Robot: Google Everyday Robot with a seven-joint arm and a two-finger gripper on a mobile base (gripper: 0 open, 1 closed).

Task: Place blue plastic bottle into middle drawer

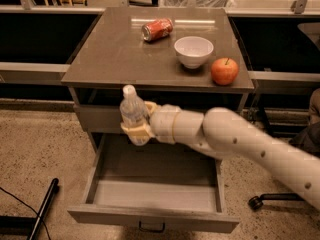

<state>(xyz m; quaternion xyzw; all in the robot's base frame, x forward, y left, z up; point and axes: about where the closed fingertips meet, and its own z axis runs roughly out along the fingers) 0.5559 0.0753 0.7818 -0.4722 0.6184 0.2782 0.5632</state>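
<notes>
Jaws tight on upright blue plastic bottle (pixel 132 109), over open middle drawer (pixel 150 218), rear L.

Hidden and cut-off parts, frame centre and edges.
End effector (pixel 136 130) at centre-left, below the tabletop (pixel 110 54) front edge and above the open middle drawer (pixel 150 218); its fingers clasp the blue plastic bottle (pixel 132 108) and cover the bottle's lower body. Label too blurred to read. Arm (pixel 250 141) runs off the right edge; base unseen. Arm blocks the drawer's rear right corner and part of the cabinet front behind it. Drawer handle (pixel 151 228) nearly at bottom edge, its lower run hard to make out. Soda can (pixel 157 29) print illegible. Rack legs at upper left and a dark pole (pixel 44 209) at lower left are cut by the frame.
</notes>
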